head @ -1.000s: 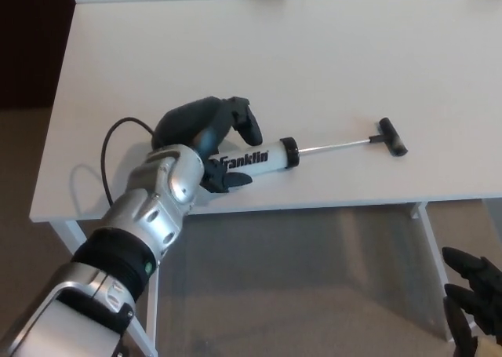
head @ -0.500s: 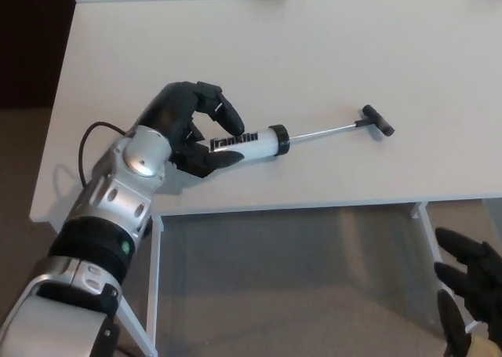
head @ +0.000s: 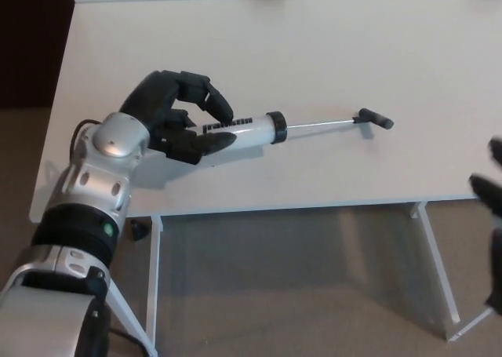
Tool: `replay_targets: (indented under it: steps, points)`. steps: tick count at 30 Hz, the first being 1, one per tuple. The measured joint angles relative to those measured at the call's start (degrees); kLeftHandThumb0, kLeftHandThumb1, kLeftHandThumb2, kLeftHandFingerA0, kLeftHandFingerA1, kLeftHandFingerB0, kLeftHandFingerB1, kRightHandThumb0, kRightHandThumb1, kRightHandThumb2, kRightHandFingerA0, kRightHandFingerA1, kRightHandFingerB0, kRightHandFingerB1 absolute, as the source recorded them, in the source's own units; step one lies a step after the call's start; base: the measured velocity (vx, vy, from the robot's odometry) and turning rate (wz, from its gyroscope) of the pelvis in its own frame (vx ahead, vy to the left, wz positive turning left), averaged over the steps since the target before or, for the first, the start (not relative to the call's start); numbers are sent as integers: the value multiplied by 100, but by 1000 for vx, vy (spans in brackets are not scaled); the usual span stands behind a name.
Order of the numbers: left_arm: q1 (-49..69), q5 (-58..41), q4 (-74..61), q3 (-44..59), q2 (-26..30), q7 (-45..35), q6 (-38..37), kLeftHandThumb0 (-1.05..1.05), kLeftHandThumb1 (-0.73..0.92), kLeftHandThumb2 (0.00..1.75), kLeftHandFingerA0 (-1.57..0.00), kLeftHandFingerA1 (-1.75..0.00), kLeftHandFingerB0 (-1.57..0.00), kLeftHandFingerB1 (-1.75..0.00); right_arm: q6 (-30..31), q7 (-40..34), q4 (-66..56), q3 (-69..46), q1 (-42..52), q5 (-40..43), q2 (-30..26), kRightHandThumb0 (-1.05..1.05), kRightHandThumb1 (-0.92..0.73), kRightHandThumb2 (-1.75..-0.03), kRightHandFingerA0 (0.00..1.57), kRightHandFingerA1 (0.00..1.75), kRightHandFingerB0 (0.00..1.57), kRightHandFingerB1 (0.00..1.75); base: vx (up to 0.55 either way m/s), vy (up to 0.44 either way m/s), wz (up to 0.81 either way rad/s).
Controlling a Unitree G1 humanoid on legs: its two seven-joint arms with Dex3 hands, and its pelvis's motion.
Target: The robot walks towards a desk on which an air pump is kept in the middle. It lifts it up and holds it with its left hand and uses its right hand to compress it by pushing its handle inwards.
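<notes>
The white surface [head: 329, 51] fills the top of the head view, with grey carpet floor [head: 290, 286] below its front edge. A white leg [head: 436, 272] of the surface runs down at about 5 o'clock.

The air pump [head: 259, 127] sits near the middle of the picture. Its white tube has black letters on it and a black cap [head: 277, 127] at the end. From the cap a thin silver rod [head: 320, 124] sticks out toward 3 o'clock and is pulled far out. At the end of the rod is the short black handle [head: 376, 119], which makes a T shape. A soft shadow lies on the surface just under the rod and the handle, so that end looks a little raised, but it is hard to be sure.

The left hand [head: 179, 115] is at about 9 o'clock from the middle. It is wrapped around the left part of the pump tube and holds it. The 2 thick fingers [head: 210, 100] curl over the top of the tube, and the thumb [head: 205, 144] presses from below. The silver and black left arm [head: 94, 192] comes up from 7 o'clock. A black cable [head: 76, 134] loops beside the wrist.

The right hand [head: 492, 216] shows only a bit at the edge, at about 3 o'clock, well apart from the pump. It is blurry and cut off, so I cannot tell if it is wide or closed. It touches nothing.
</notes>
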Motion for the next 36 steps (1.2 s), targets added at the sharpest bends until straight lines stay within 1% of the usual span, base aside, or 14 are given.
replay_targets:
  steps: [2, 3, 6, 7, 9, 10, 11, 12, 17, 18, 20, 21, 29, 36]
  points:
    - [-27, -63, 0, 50, 19, -81, 34, -10, 58, 106, -111, -138, -92, -122, 55, -15, -111, -66, -76, 88, -4, -38, -56, -115, 2, 53, 0, 51, 0, 0, 0]
    - [-64, -158, -4, 139, 45, -212, 90, -15, 62, 99, -113, -135, -90, -116, 151, -38, -248, -161, -216, 217, -8, -79, -74, -109, 11, 53, 2, 45, 0, 0, 0]
    - [-79, -280, -30, 240, 83, -365, 163, -16, 60, 100, -115, -131, -95, -112, 261, -68, -333, -235, -392, 355, -11, -72, -73, -112, 10, 55, 1, 47, 0, 0, 0]
    - [-80, -384, -79, 320, 109, -501, 224, -15, 58, 102, -116, -129, -96, -111, 340, -88, -337, -269, -549, 429, -11, -72, -76, -116, 0, 50, 6, 40, 0, 0, 0]
    - [-81, -524, -162, 430, 131, -673, 321, -15, 58, 102, -116, -129, -96, -111, 426, -113, -305, -300, -761, 501, -11, -72, -76, -116, 0, 50, 6, 40, 0, 0, 0]
    - [-77, -585, -225, 474, 142, -748, 379, -16, 62, 93, -114, -131, -93, -115, 455, -119, -251, -310, -878, 525, -13, -73, -92, -83, 2, 42, 3, 31, 0, 0, 0]
    - [-75, -644, -310, 514, 151, -829, 445, -16, 62, 93, -114, -131, -93, -115, 485, -127, -160, -328, -1032, 548, -16, -73, -92, -83, 2, 42, 3, 31, 0, 0, 0]
    - [-71, -739, -465, 562, 167, -945, 548, -14, 67, 78, -109, -131, -92, -111, 527, -141, -4, -354, -1261, 570, -24, -72, -92, -81, 2, 38, 4, 28, 0, 0, 0]
    - [-48, -980, -925, 677, 246, -1245, 853, -13, 67, 79, -108, -130, -94, -112, 628, -185, 503, -440, -1931, 603, -75, -63, -92, -83, 5, 32, 2, 23, 0, 0, 0]
    - [-36, -1042, -1055, 695, 270, -1327, 942, -10, 71, 78, -100, -133, -87, -116, 658, -200, 659, -458, -2108, 607, -88, -72, -92, -79, 8, 36, 8, 24, 0, 0, 0]
    - [-12, -1122, -1236, 719, 301, -1435, 1067, -10, 71, 78, -100, -133, -87, -116, 697, -223, 863, -480, -2344, 611, -105, -72, -92, -79, 8, 36, 8, 24, 0, 0, 0]
    - [25, -1199, -1387, 742, 331, -1530, 1175, -12, 74, 70, -104, -133, -88, -115, 725, -235, 1058, -498, -2527, 616, -118, -78, -78, -107, 4, 44, 3, 39, 0, 0, 0]
    - [314, -1582, -2046, 878, 549, -1995, 1661, -13, 74, 74, -106, -130, -92, -111, 812, -292, 2345, -637, -3374, 645, -127, -72, -74, -106, 2, 42, 11, 38, 0, 0, 0]
    - [812, -1848, -2672, 956, 845, -2306, 2019, -13, 74, 69, -105, -133, -91, -118, 814, -246, 3636, -642, -3951, 673, -61, -86, -81, -112, 3, 27, 12, 25, 0, 0, 0]
